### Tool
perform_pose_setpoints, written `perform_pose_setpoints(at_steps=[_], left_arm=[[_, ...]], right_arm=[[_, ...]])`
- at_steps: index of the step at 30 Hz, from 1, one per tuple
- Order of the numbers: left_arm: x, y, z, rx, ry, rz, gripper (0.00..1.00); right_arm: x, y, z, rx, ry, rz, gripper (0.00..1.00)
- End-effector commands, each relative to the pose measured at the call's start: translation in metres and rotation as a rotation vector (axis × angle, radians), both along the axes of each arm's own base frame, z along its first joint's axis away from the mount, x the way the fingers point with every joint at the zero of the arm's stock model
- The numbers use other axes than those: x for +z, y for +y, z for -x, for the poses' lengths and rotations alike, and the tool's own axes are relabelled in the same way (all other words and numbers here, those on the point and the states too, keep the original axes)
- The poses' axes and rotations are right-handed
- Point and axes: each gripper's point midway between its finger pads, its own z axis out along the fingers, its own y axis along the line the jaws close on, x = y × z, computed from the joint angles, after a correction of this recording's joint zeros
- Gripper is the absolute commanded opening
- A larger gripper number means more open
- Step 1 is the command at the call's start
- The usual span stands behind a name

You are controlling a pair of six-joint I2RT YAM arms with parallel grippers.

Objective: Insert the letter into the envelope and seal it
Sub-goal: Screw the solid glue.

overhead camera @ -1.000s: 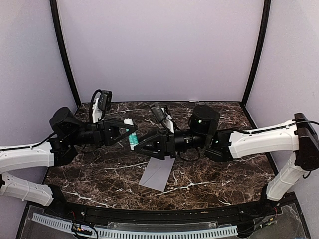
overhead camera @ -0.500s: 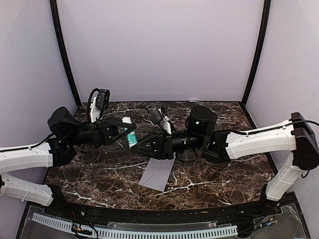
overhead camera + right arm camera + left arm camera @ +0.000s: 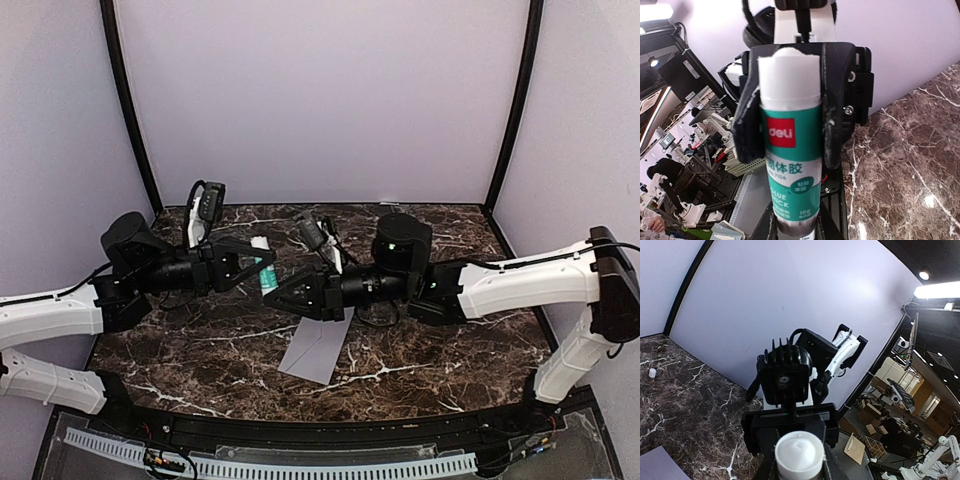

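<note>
On the dark marble table (image 3: 190, 350) we see the envelope (image 3: 318, 352) lying flat, its far edge hidden under the right arm. Above it the left gripper (image 3: 258, 265) clamps the white cap end of a glue stick (image 3: 792, 150). The right gripper (image 3: 281, 293) grips its base, fingers cut off in the wrist view.

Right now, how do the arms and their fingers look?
Both arms have white shells on the long links, left arm and right arm, with black joints. The fingers are black, with whitish scuffs on their edges. Small whitish spots show on the right wrist; black cables loop by the left wrist.
</note>
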Motion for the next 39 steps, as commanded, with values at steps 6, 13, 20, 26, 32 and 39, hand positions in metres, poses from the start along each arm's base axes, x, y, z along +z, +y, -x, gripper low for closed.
perform_pose_setpoints(at_steps=[6, 13, 20, 26, 32, 39], left_arm=[[-0.024, -0.02, -0.01, 0.143, -0.042, -0.181, 0.0], [-0.037, -0.024, -0.033, 0.336, 0.019, -0.202, 0.0], [-0.054, -0.029, -0.058, 0.483, 0.172, -0.183, 0.0], [-0.072, -0.037, -0.073, 0.534, 0.271, -0.192, 0.0], [-0.075, -0.038, -0.074, 0.534, 0.297, -0.182, 0.0], [-0.031, -0.036, -0.06, 0.456, 0.154, -0.132, 0.0]], right_arm=[[-0.001, -0.002, -0.055, -0.325, -0.034, 0.132, 0.07], [-0.014, -0.019, -0.101, -0.603, -0.102, 0.304, 0.07], [-0.014, -0.033, -0.139, -0.836, -0.22, 0.454, 0.08], [-0.019, -0.026, -0.15, -0.899, -0.292, 0.527, 0.09], [-0.016, -0.016, -0.14, -0.841, -0.28, 0.477, 0.09], [0.028, -0.023, -0.106, -0.674, -0.288, 0.253, 0.27]])
